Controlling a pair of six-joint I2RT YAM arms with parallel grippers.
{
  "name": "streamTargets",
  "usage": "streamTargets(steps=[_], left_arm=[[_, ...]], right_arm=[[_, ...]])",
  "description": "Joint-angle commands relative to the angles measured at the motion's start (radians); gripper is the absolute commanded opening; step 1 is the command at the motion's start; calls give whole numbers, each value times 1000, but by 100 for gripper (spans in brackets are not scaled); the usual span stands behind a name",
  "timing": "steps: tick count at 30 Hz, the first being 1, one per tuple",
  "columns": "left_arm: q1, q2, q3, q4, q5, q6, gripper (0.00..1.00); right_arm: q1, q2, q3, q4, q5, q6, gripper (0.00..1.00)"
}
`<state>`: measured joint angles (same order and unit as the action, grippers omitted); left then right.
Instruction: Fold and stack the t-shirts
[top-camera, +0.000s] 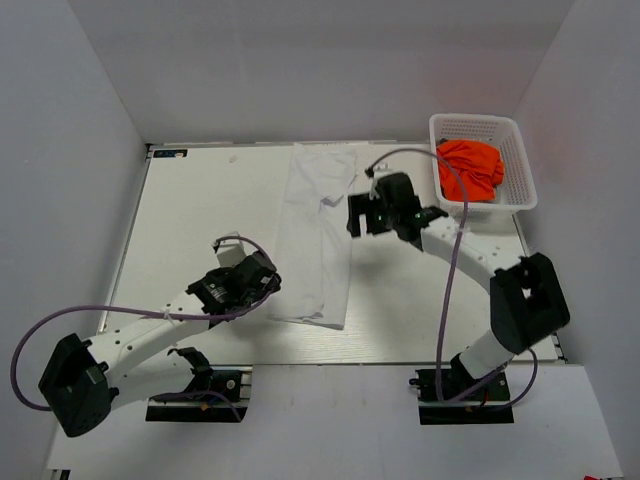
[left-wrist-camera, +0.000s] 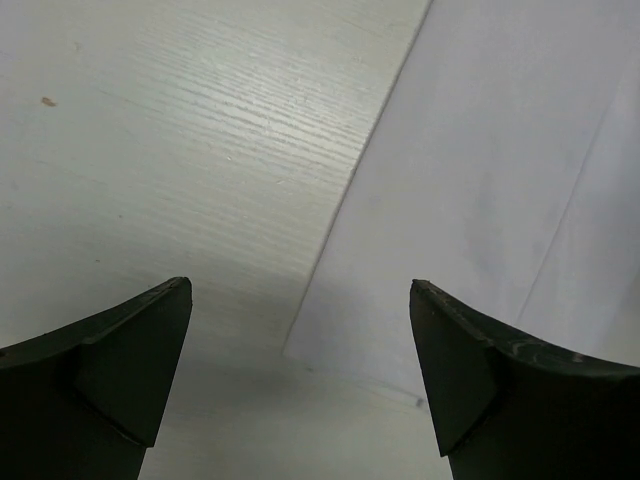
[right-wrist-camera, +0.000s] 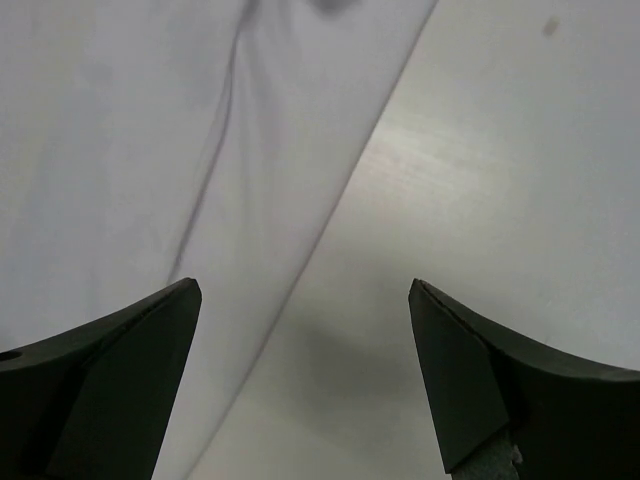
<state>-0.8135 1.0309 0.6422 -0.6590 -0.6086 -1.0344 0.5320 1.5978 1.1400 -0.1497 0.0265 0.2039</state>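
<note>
The white t-shirt (top-camera: 316, 232) lies flat on the table as a long narrow folded strip, running from the far edge toward the near side. The orange t-shirt (top-camera: 470, 168) sits crumpled in the white mesh basket (top-camera: 522, 160). My left gripper (top-camera: 268, 284) is open and empty beside the strip's near left corner; its wrist view shows that corner (left-wrist-camera: 480, 180) between the fingers. My right gripper (top-camera: 354, 218) is open and empty at the strip's right edge; its wrist view shows the cloth edge (right-wrist-camera: 150, 150) between the fingers.
The basket stands at the far right corner of the table (top-camera: 200, 220). White walls enclose the table on three sides. The arm bases sit at the near edge.
</note>
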Motion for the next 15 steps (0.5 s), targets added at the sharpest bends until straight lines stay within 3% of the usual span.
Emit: streamTargets(steps=[1, 6, 10, 15], left_arm=[[27, -3, -56, 144, 127, 71, 100], [48, 17, -102, 243, 329, 168, 100], [57, 53, -125, 219, 329, 158, 100], [57, 54, -162, 231, 383, 142, 89]], right_arm=[[69, -73, -155, -22, -13, 55, 90], [221, -215, -330, -88, -132, 65, 90], [341, -233, -356, -128, -178, 68, 90], [413, -256, -374, -142, -163, 89, 90]])
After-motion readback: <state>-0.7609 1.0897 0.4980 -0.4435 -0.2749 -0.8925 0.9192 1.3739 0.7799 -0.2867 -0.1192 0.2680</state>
